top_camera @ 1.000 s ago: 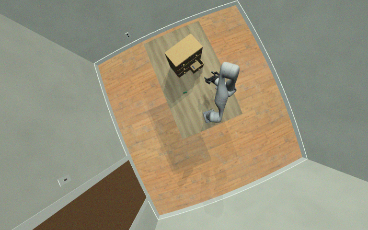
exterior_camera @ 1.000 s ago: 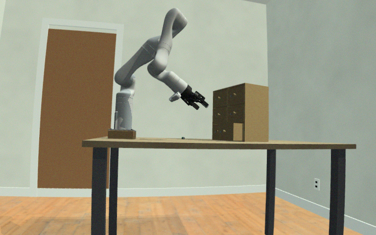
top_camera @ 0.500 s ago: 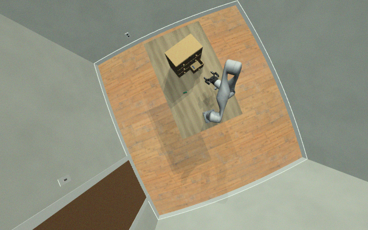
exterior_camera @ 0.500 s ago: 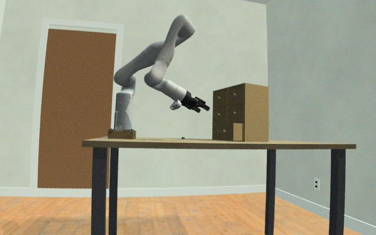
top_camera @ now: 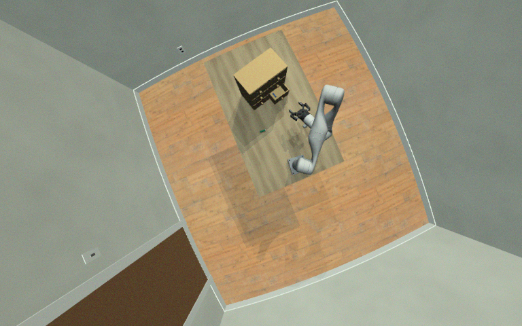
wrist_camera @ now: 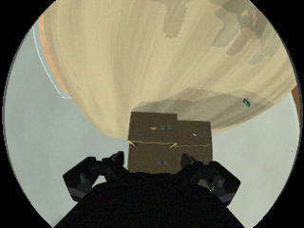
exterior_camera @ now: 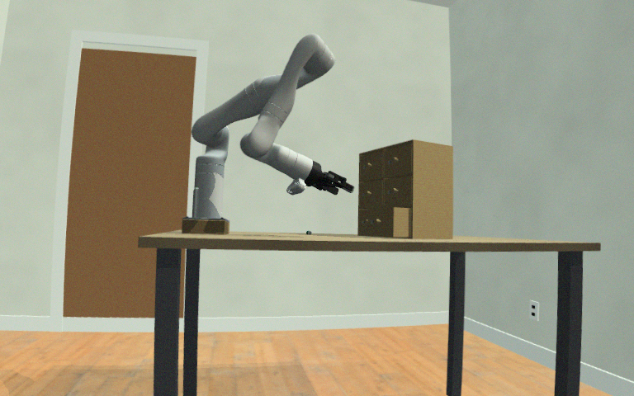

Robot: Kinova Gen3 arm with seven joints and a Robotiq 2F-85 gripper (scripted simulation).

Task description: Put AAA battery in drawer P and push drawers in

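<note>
From across the room, going left to right in the top view, I see the chest of drawers (top_camera: 259, 70) (exterior_camera: 432, 186) (wrist_camera: 147, 159), then a green cylinder (top_camera: 262, 131) (exterior_camera: 308, 232) (wrist_camera: 246, 103) on the table, well out from its front. Next, a slim blue battery (top_camera: 274, 94), which I take for the AAA, lies inside the open bottom drawer (top_camera: 279, 100) (exterior_camera: 402, 222) (wrist_camera: 142, 127), its long axis roughly front to back. Farther right, the Robotiq gripper (top_camera: 296, 107) (exterior_camera: 343, 189) (wrist_camera: 152, 160) hangs higher, outside the drawer's front, fingers spread and empty. If that drawer is P, whose letter I can't read, the coming push should run chestward, low and square.
</note>
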